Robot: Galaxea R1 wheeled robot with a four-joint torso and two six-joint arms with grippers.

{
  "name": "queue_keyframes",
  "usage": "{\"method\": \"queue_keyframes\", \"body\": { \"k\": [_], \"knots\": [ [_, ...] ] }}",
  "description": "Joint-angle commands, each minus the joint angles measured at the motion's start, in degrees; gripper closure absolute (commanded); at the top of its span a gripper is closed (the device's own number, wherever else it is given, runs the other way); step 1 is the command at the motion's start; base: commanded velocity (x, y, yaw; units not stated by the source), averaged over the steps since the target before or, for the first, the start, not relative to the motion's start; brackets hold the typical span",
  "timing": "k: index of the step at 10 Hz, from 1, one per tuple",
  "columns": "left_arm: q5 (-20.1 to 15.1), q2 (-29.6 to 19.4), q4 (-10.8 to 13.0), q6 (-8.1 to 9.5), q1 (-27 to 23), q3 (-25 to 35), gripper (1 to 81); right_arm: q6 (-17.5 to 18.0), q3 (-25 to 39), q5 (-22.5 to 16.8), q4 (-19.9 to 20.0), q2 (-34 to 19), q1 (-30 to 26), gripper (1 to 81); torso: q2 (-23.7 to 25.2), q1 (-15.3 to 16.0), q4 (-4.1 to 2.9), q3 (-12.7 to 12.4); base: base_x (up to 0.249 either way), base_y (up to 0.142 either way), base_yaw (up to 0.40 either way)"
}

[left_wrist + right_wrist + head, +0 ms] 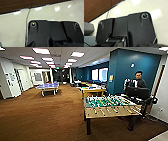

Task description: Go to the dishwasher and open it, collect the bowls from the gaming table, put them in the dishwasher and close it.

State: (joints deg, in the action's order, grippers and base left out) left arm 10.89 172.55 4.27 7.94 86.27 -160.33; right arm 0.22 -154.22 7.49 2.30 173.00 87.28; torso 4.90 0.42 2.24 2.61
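Brown carpet (45, 114) spreads across an open office room with teal walls. Nearest stands a wooden foosball table with a green field (110, 105), a person (138, 80) behind it. Farther back sits the long yellow-edged gaming table (93, 90). Whether either gripper's fingers are spread or closed cannot be told.

Each wrist carries a wide black plate (55, 32) with rounded corners and ringed round fittings (144, 15)

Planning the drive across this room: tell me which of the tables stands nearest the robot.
The foosball table, with its green field and rods, stands nearest. The yellow-edged table lies behind it, and the blue ping-pong table stands far off across the brown carpet.
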Motion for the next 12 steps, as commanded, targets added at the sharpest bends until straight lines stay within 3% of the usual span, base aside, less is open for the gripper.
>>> {"method": "queue_keyframes", "body": {
  "k": [1, 8, 12],
  "knots": [
    [-2.2, -0.4, -0.1, 0.15, -3.5, -0.3, 1.0, -0.1, 0.2, -2.7, -0.5, 0.0, -3.4, 1.0, 0.0, 0.0, 0.0, 0.0, 0.0, 0.0, 0.33],
    [-2.0, -0.3, -0.4, 0.33, -3.5, -0.3, 1.0, -0.1, 0.2, -2.7, -0.4, -0.1, -3.0, 1.0, 0.0, 0.0, 0.0, 0.0, 0.0, 0.0, 0.026],
    [-2.0, -0.3, -2.1, 0.68, -3.5, -0.3, 1.0, 0.0, 0.2, -2.7, -0.4, -0.1, -2.9, 1.0, 0.0, 0.0, 0.0, 0.0, 0.0, 0.0, 0.0]
  ]
}}
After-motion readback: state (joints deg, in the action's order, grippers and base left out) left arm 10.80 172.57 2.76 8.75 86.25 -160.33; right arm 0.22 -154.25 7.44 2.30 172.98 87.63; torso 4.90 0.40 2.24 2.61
